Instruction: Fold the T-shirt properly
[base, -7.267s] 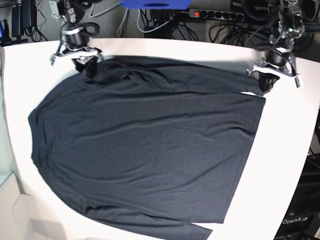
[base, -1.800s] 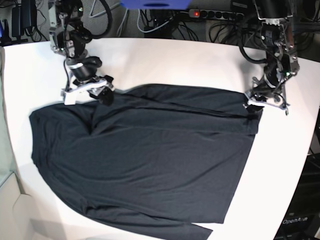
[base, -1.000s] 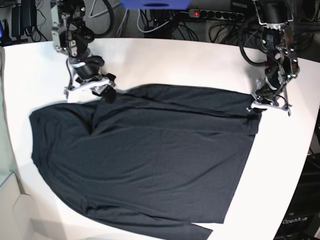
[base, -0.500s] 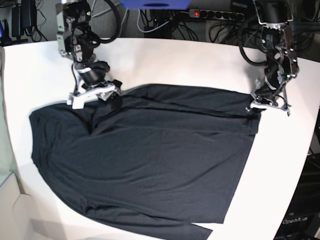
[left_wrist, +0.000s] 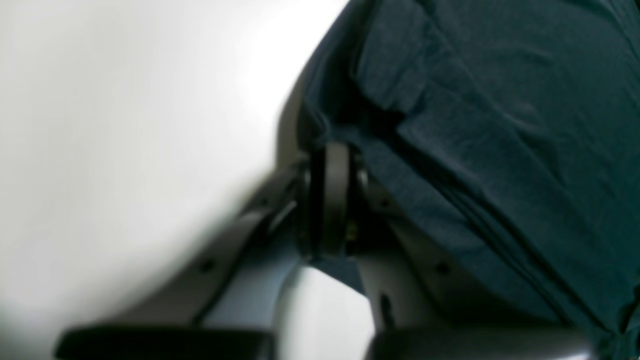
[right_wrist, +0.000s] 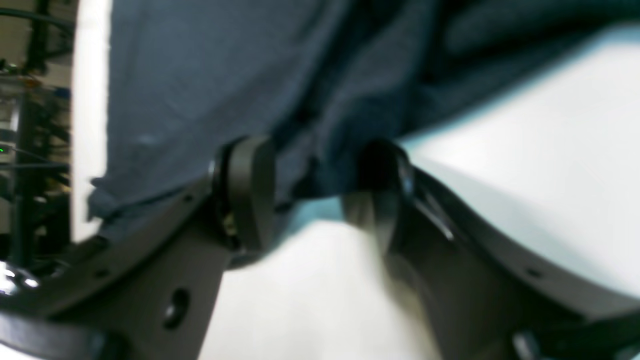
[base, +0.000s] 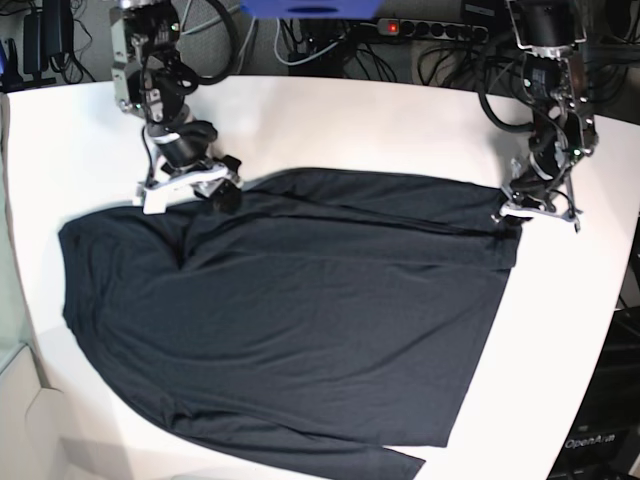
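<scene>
The T-shirt (base: 290, 320) is spread across the white counter (base: 400, 120), its far edge folded over once; further folds remain. The left pincer (left_wrist: 332, 200) is pressed together on its corner; the right pincer (right_wrist: 315, 195) is spread around cloth.

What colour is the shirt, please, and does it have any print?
The shirt is plain dark charcoal grey, almost black, with no print; the base view shows it best.

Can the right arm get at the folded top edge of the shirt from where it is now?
Probably yes: the right gripper is open, its fingers straddling the T-shirt edge, with the cloth in between.
</scene>
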